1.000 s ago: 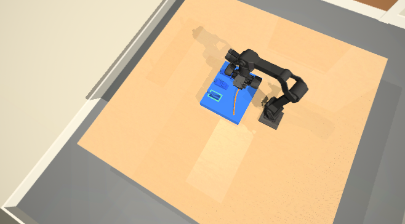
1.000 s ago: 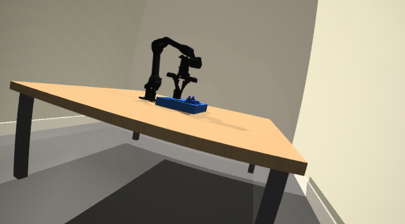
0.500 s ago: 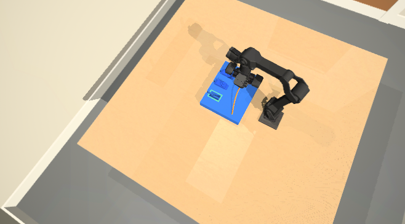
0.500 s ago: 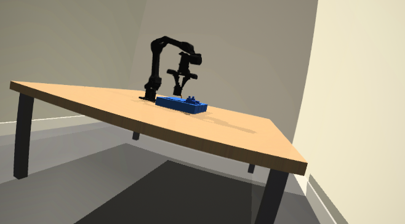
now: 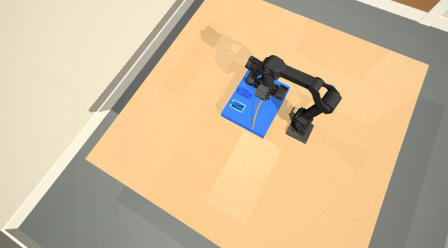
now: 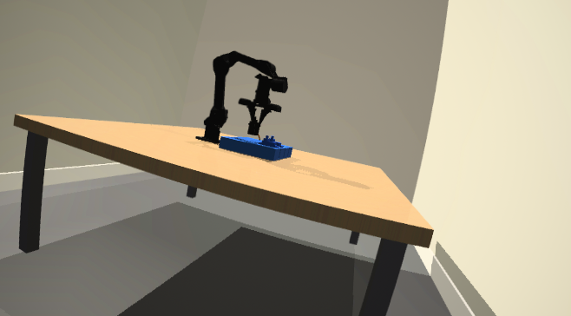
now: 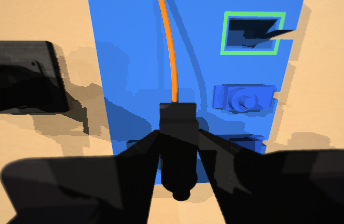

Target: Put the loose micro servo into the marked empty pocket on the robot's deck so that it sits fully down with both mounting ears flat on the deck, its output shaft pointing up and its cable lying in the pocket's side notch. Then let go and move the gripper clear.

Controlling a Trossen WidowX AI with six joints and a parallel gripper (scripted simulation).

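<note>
My gripper (image 7: pixel 177 134) (image 5: pixel 263 93) (image 6: pixel 254 128) is shut on the black micro servo (image 7: pixel 178 117), gripping its two sides. It holds the servo a little above the blue deck (image 7: pixel 134 50) (image 5: pixel 269 117) (image 6: pixel 243 146). The servo's orange cable (image 7: pixel 170 50) (image 5: pixel 256 114) trails away across the deck. The green-outlined empty pocket (image 7: pixel 253 14) (image 5: pixel 238 103) is at the deck's far right corner in the wrist view, apart from the servo. Its side notch opens toward the deck's right edge.
Two blue servos (image 7: pixel 244 98) (image 7: pixel 244 145) sit in pockets along the deck's right edge, between the gripper and the marked pocket. The arm's black base (image 7: pixel 24 75) (image 5: pixel 299 131) stands on the wooden table (image 5: pixel 170 137) beside the deck.
</note>
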